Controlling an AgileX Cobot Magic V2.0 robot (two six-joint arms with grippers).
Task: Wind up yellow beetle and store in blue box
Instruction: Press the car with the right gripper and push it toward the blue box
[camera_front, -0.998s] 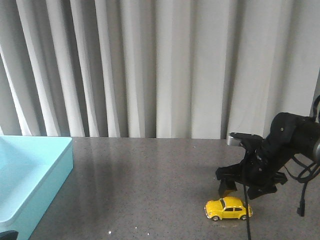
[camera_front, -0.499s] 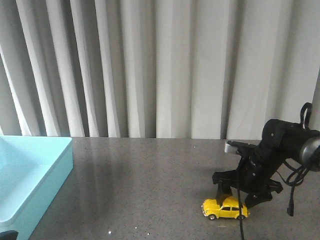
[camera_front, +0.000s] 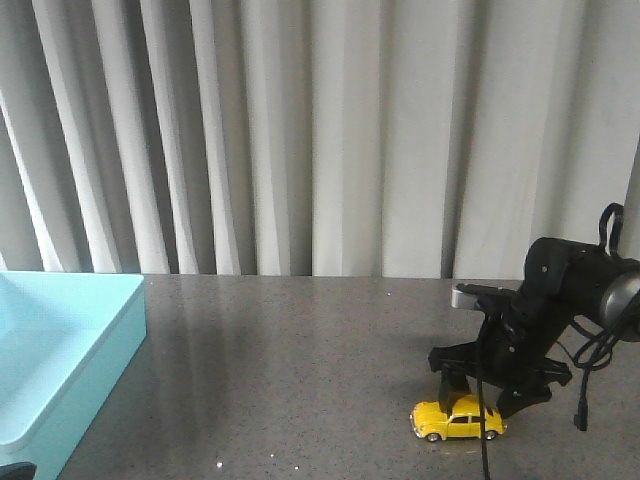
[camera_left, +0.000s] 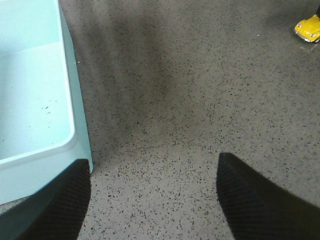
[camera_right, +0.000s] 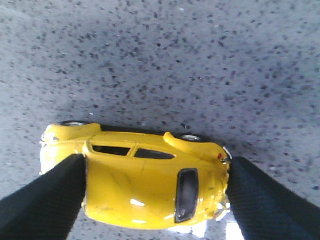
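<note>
In the front view, one beetle is seen on the table, partly hidden behind the right gripper; one box is cut off at the left. In the left wrist view, the left gripper is spread wide and empty beside the box. In the right wrist view, the beetle is straddled by the fingers; contact cannot be told.

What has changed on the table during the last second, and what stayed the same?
The right gripper came down from just behind the yellow beetle until its fingers flank the car front and rear. The beetle slid a little left, then back right. Whether it is clamped cannot be told. The blue box and the left gripper, open, did not move.
</note>
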